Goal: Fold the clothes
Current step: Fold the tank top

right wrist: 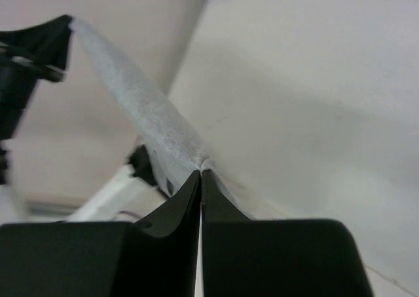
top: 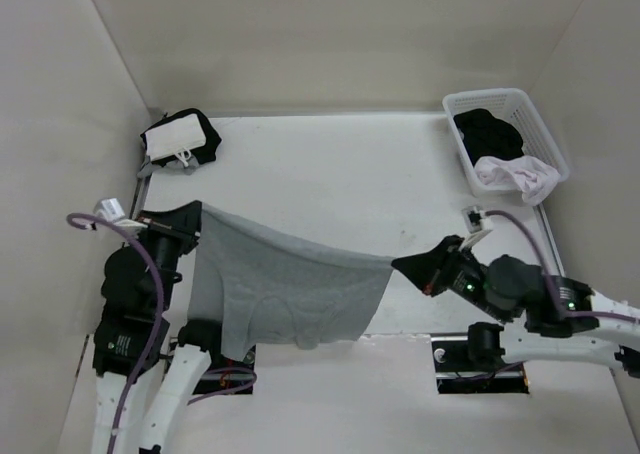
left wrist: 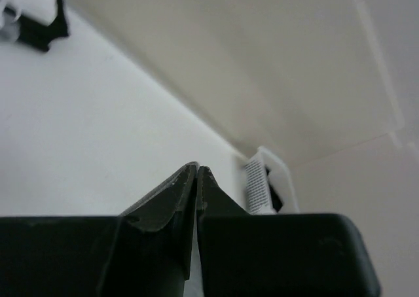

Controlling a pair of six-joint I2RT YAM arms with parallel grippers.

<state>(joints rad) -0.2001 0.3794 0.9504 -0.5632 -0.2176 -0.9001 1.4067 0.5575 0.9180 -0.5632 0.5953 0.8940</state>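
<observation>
The clothes in hand are a light heather-grey top (top: 290, 284), stretched in the air between both arms and sagging toward the near table edge. My left gripper (top: 196, 214) is shut on its left corner; in the left wrist view the jaws (left wrist: 198, 167) are pressed together and the fabric is hidden. My right gripper (top: 402, 265) is shut on the right corner. The right wrist view shows the grey top (right wrist: 144, 107) running taut from my right gripper (right wrist: 201, 173) up to the left gripper (right wrist: 46, 42).
A white lattice basket (top: 545, 134) at the back right holds a black garment (top: 488, 132) and a pale one (top: 515, 177). A black-and-white folded pile (top: 180, 139) lies at the back left. Walls close in the table on three sides.
</observation>
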